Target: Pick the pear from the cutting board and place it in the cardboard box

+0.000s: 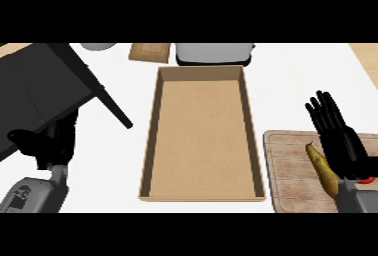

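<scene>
We have not lifted the pear (323,170) yet; it lies on the cutting board (291,170) at the surface's right edge, and the cardboard box (202,135) mid-surface holds nothing. Our right hand (341,142) hovers just beside the pear, fingers straight, gripping nothing; our left hand (40,145) rests near the left edge, fingers curled, holding nothing.

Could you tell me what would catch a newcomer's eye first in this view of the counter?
The long, open brown cardboard box fills the middle of the white counter, with nothing inside it. At the right, the robot's black right hand stretches straight-fingered over the pale wooden cutting board, just beside a slim yellow-brown pear lying there. The black left hand hangs at the left edge.
</scene>
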Controlling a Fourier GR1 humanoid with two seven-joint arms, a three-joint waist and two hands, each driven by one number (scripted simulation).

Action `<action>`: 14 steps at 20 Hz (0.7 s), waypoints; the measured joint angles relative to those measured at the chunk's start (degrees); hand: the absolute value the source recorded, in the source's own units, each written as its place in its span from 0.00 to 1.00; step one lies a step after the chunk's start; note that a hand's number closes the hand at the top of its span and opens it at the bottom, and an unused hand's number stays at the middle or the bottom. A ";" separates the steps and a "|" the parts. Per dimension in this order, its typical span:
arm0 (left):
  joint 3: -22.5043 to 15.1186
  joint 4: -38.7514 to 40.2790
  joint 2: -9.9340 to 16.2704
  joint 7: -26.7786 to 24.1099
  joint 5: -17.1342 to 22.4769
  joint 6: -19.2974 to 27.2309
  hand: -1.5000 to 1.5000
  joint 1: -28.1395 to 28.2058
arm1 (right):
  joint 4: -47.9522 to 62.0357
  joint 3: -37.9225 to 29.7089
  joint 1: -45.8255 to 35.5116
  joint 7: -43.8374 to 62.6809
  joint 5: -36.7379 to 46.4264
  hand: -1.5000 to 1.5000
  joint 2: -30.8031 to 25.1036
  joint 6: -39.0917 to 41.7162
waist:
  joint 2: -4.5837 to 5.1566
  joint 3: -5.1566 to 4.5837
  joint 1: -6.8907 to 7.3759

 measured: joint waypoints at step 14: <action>-2.03 7.57 11.81 4.08 -9.56 -1.42 0.50 3.05 | 1.61 5.64 -1.11 -21.14 18.78 0.00 -24.77 23.52 | 1.58 -1.13 0.73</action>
